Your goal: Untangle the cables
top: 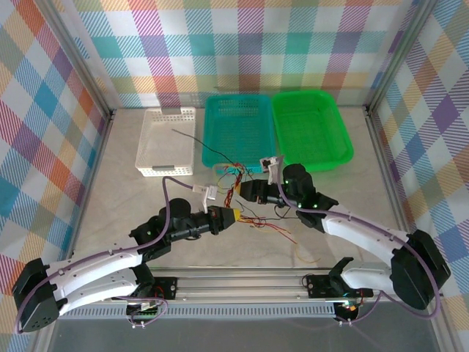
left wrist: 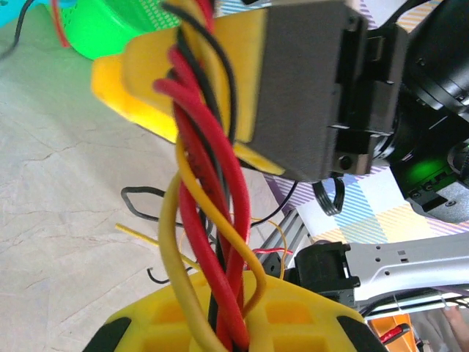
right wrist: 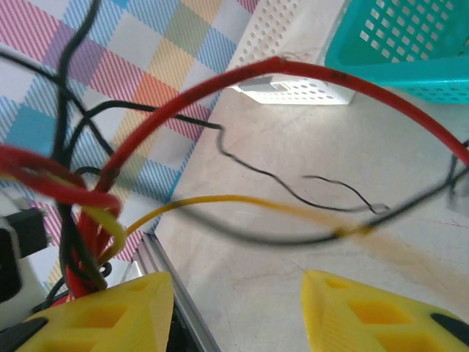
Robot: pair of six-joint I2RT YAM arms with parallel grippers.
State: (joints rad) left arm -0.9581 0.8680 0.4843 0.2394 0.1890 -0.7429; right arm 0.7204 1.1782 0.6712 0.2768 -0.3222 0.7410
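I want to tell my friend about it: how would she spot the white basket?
Look along the table's far edge, where three baskets sit in a row. The white basket is leftmost, beside the teal basket. It alone is white, and the smallest.

You have one white basket point(top: 165, 150), one teal basket point(top: 238, 125), one green basket point(top: 308, 128), two arms point(top: 95, 268) point(top: 359, 227), and red, yellow and black cables point(left wrist: 196, 220) too tangled to count.

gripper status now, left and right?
Left gripper: closed, holding the cables.
Right gripper: open, holding nothing.
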